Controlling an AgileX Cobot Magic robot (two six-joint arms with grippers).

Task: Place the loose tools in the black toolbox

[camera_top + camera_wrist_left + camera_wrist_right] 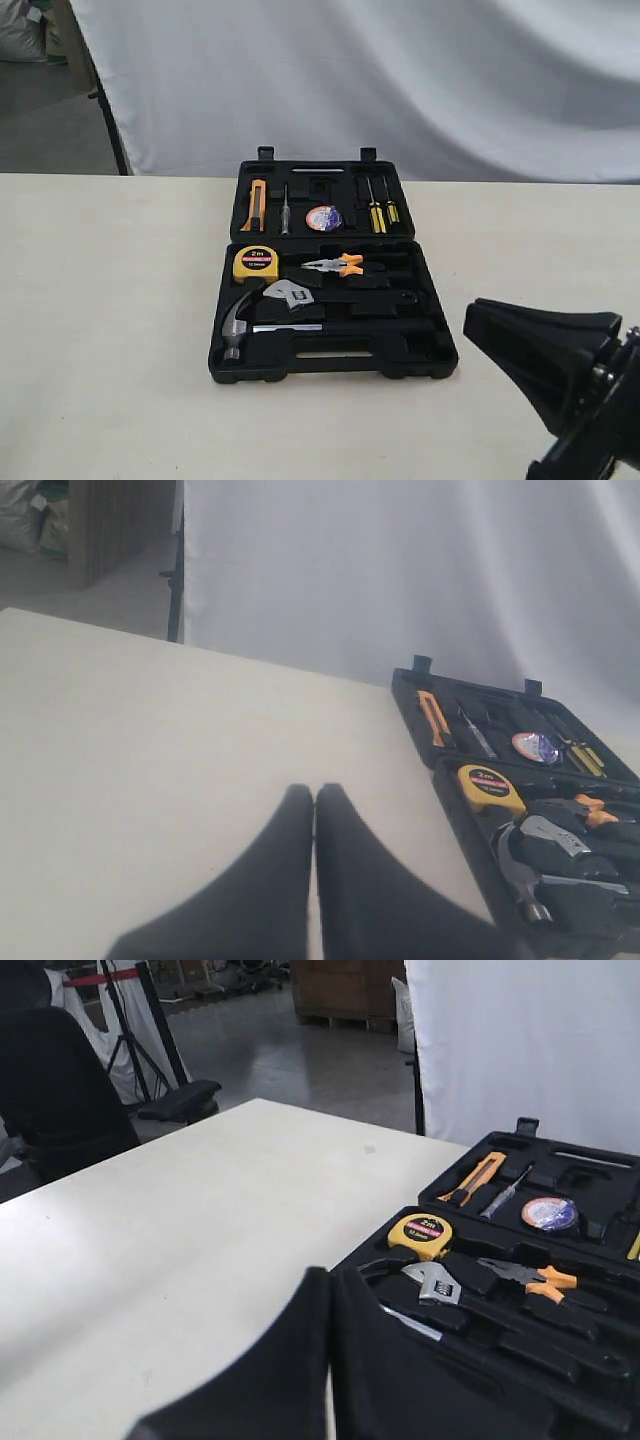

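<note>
The black toolbox [225, 370] lies open in the middle of the table. Inside its lower tray rest the claw hammer [238, 325] and the adjustable wrench [291, 293]. The small tape roll [323, 218] sits in the lid half. My right gripper [472, 318] hovers just right of the box's front corner, shut with nothing in it. In the right wrist view that gripper [332, 1275] is beside the hammer [410, 1322] and wrench [432, 1282]. My left gripper [314, 792] is shut and empty over bare table, left of the toolbox [455, 810]; the exterior view does not show it.
A yellow tape measure [255, 262] and orange-handled pliers [340, 265] sit in the tray. An orange knife [258, 205] and screwdrivers [378, 215] fill the lid. A white backdrop [400, 80] hangs behind the table. A chair [60, 1080] stands beyond the table edge.
</note>
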